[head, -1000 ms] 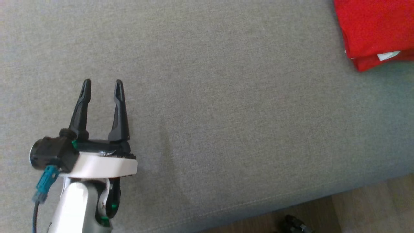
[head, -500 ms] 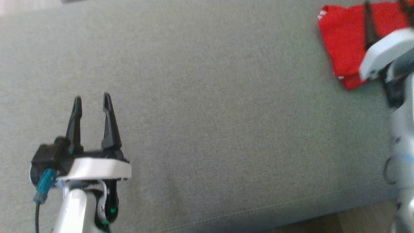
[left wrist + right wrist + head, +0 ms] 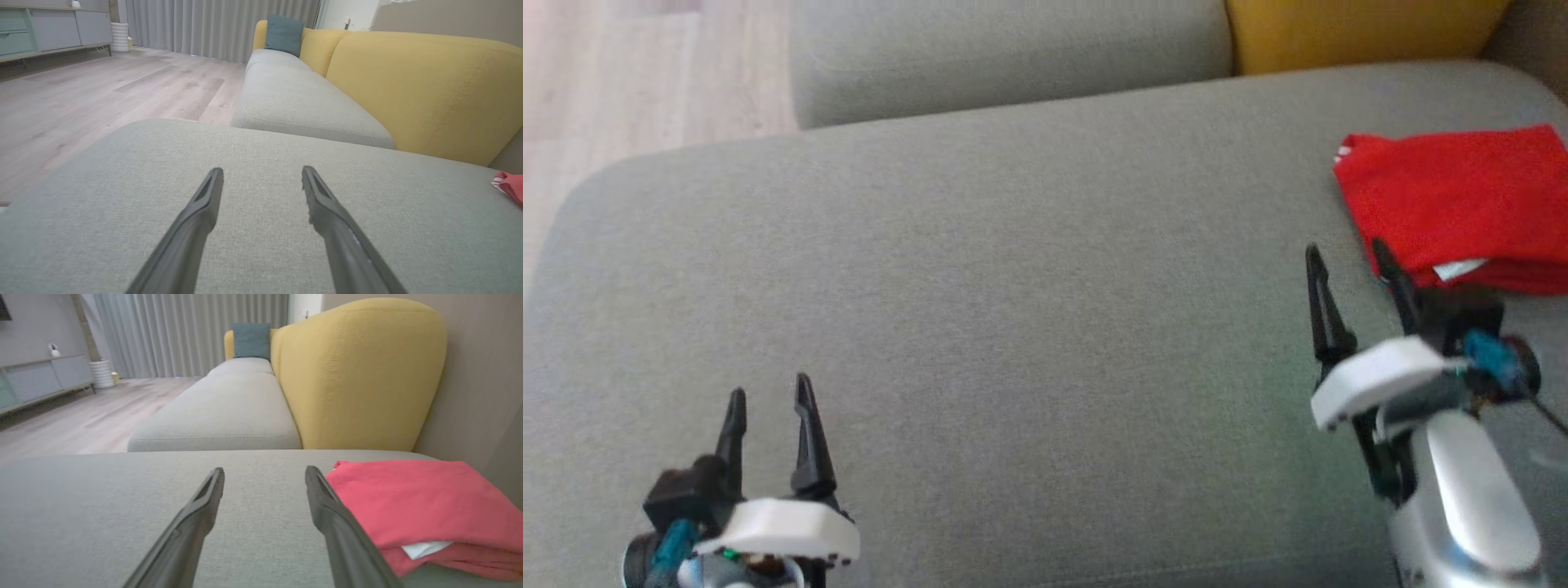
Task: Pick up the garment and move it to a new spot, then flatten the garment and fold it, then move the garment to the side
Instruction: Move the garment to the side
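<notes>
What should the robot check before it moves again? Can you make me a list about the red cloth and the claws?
1. The red garment is folded: ok, a flat stack.
2. It sits at the side of the grey cushion: ok, near the right end.
3. Nothing pokes out of the fold: not ok, a white label peeks out.
4. The left gripper is empty: ok, open above bare cushion.
5. The right gripper is empty: ok, open.
6. Its fingers are clear of the garment: cannot tell, one looks very close to the corner.
</notes>
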You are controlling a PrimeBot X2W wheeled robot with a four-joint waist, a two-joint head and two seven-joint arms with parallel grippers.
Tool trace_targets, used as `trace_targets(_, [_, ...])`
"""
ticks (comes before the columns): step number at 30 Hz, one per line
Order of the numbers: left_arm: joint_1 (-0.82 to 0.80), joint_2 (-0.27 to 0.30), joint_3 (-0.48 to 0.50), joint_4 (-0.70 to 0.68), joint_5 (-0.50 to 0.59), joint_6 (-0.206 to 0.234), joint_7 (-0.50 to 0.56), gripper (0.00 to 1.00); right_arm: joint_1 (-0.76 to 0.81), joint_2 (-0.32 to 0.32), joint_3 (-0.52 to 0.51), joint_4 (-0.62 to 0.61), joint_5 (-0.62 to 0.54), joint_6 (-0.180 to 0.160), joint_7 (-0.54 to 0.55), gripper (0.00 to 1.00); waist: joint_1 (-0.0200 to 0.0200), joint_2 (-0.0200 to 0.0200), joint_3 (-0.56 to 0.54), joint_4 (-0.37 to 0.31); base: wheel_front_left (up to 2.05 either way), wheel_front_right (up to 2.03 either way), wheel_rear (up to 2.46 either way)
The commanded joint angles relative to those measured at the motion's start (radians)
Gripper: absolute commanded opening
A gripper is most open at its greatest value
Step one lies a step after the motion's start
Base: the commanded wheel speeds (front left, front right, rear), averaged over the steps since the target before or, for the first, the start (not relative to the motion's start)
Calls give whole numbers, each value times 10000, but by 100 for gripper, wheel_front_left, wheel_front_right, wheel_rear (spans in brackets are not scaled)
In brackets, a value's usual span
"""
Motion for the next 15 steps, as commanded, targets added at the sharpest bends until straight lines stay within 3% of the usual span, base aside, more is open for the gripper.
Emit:
trace_targets(1, [-222,6,234,-244,113,10,-58,100,-25,119,324,-589,191,-9,-160,100,1,-1,-224,293,0,0,0])
trace_targets(7, [67,0,166,-252,180,-60,-58,100,1215,123,575,-1328,864,-9,-424,100,1,-1,-350,568,0,0,0])
trace_targets(15, [173,-19,-38,-246,203,-137,-58,100,1633,124,875,-1432,1096,-9,-642,100,1,-1,-422,701,0,0,0])
